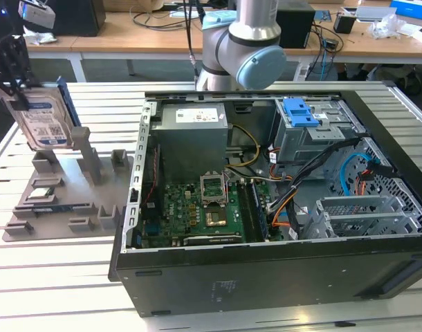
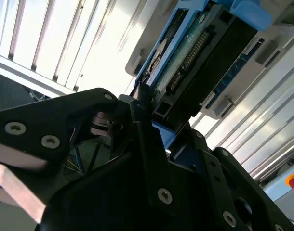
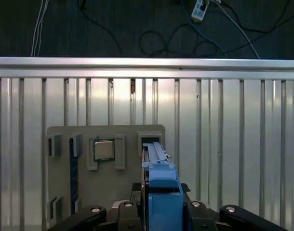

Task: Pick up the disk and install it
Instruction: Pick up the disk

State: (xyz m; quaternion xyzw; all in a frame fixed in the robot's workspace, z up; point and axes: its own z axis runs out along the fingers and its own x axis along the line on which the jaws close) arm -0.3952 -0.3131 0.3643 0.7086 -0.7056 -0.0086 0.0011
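The gripper [image 3: 161,214] was clenched on the disk [image 3: 161,187]. In the first wrist view its black fingers [image 3: 197,216] flanked the blue carrier on both sides. In the second wrist view one finger [image 2: 149,154] pressed against the drive's edge, just beside the connector end of the disk [image 2: 195,53].

In the exterior view the gripper [image 1: 17,76] gripped the disk [image 1: 43,117] from above, at that view's far left. The drive stood on edge and tilted, with its blue-and-white label facing the camera and the blue carrier along its far edge. Its lower corner sat just beside the posts of a grey holder plate [image 1: 66,180]. Whether it touched the plate could not be told.

Below the drive, the first wrist view showed the holder plate [image 3: 60,132] with a square processor chip [image 3: 103,150] seated in a frame. A slim dark-blue strip [image 3: 73,168] stood in a slot near it. The plate lay on a slatted aluminium table [image 3: 233,144].

On the same table [image 1: 59,277], towards the exterior view's right, lay an open computer case [image 1: 266,277]. It was well apart from the disk. Inside were a green motherboard [image 1: 197,207], a grey power supply [image 1: 194,131], and a blue bracket [image 1: 301,111] on top of a grey drive cage [image 1: 315,142].

Behind the case rose the arm's silver and blue base [image 1: 242,41], and wooden desks [image 1: 128,34] stood farther back.
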